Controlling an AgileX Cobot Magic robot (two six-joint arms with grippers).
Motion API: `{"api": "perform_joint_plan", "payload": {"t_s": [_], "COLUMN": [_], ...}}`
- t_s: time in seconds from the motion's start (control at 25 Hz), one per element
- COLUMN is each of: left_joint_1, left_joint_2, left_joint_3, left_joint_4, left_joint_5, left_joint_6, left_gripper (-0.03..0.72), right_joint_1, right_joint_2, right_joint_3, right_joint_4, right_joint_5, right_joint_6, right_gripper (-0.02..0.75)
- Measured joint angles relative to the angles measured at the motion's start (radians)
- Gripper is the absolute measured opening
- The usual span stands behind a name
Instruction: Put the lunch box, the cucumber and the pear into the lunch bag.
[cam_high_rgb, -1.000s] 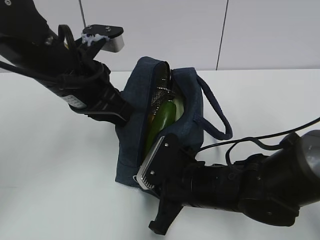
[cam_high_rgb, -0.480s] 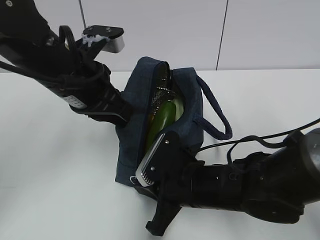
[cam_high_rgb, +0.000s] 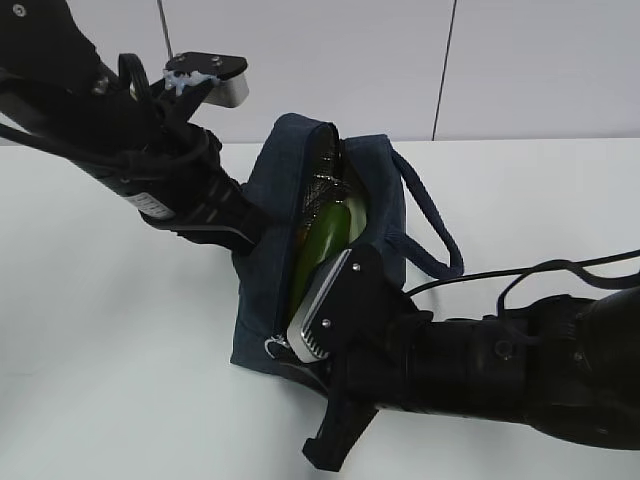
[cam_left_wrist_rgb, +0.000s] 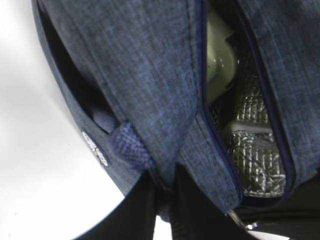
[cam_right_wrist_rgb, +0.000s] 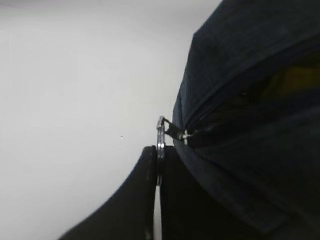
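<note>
The lunch bag (cam_high_rgb: 330, 240) is sitting near the middle of the white desk (cam_high_rgb: 110, 330), with its zipper opening gaping along the top and its loop handle (cam_high_rgb: 430, 230) hanging out toward three o'clock. Inside the opening the cucumber (cam_high_rgb: 325, 240) is lying lengthwise, its dark green skin catching the light. In the left wrist view the pale sage-green lid of the lunch box (cam_left_wrist_rgb: 220, 65) is showing in the gap, with silvery lining (cam_left_wrist_rgb: 255, 155) beside it. The pear cannot be made out with certainty; only a dull yellowish patch is glowing in the dark opening in the right wrist view.

The left pincer (cam_left_wrist_rgb: 162, 200) is reaching in from ten o'clock and is clamped together on the navy fabric of the bag's side wall, next to a woven strap patch (cam_left_wrist_rgb: 127, 147).

The right pincer (cam_right_wrist_rgb: 157, 170) is coming in from four o'clock at the bag's near end, its jaws pressed together on the metal ring pull (cam_right_wrist_rgb: 161, 150) of the zipper, which is standing on edge between the black fingers, with the slider just beside it at the end of the seam.
</note>
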Motion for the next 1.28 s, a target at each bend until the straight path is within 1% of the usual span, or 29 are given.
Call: {"api": "perform_joint_plan", "payload": {"t_s": [0.76,1.04,1.28], "left_joint_1": [0.0,0.0,0.0], "left_joint_2": [0.0,0.0,0.0], "left_joint_3": [0.0,0.0,0.0], "left_joint_4": [-0.003,-0.002,-0.002], "left_joint_5": [-0.001,0.005,0.005], "left_joint_6": [0.0,0.001,0.001], "left_gripper": [0.003,0.003,0.003], "right_joint_1": [0.0,0.0,0.0], "right_joint_2": [-0.173,-0.212,-0.233], "right_joint_3": [0.013,0.013,0.013], "right_joint_4": [-0.001,0.071,0.177], "right_joint_5": [0.047,0.034,0.049], "right_joint_6": [0.023,-0.031,-0.134], "right_gripper": [0.0,0.0,0.0]}}
